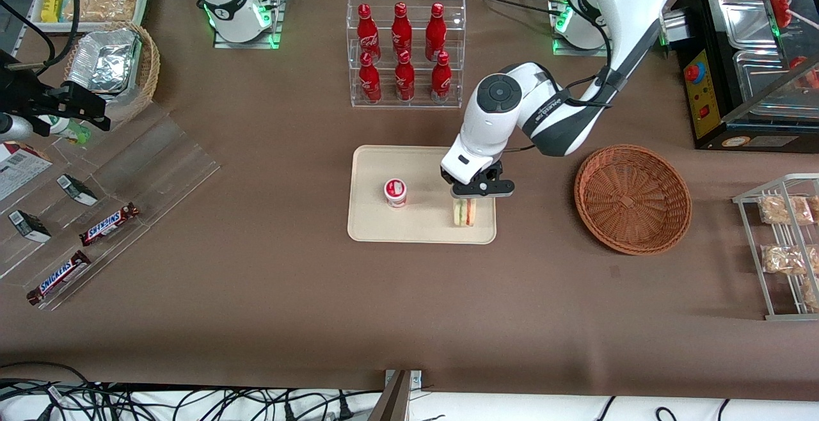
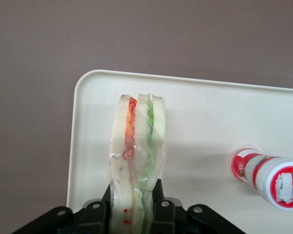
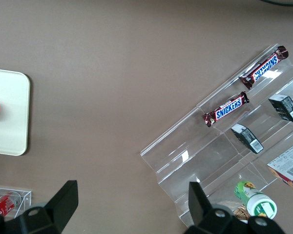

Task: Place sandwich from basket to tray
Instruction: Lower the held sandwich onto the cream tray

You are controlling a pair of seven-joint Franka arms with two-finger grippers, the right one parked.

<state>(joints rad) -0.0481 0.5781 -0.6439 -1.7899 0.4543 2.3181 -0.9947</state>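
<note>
Over the tray (image 1: 384, 229) corner nearest the basket (image 1: 632, 198), claw (image 1: 465, 200) grips sandwich (image 1: 464, 212) upright on its edge; once let go it prob. topples, maybe over the rim.

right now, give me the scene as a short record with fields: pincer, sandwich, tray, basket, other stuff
pincer: left arm's pincer over the tray, shut on the sandwich
sandwich: sandwich held on edge above the tray, at the end toward the basket
tray: tray holds a small red-and-white cup
basket: basket beside the tray, toward the working arm's end, nothing in it
other: rack of red bottles farther from the front camera than the tray
</note>
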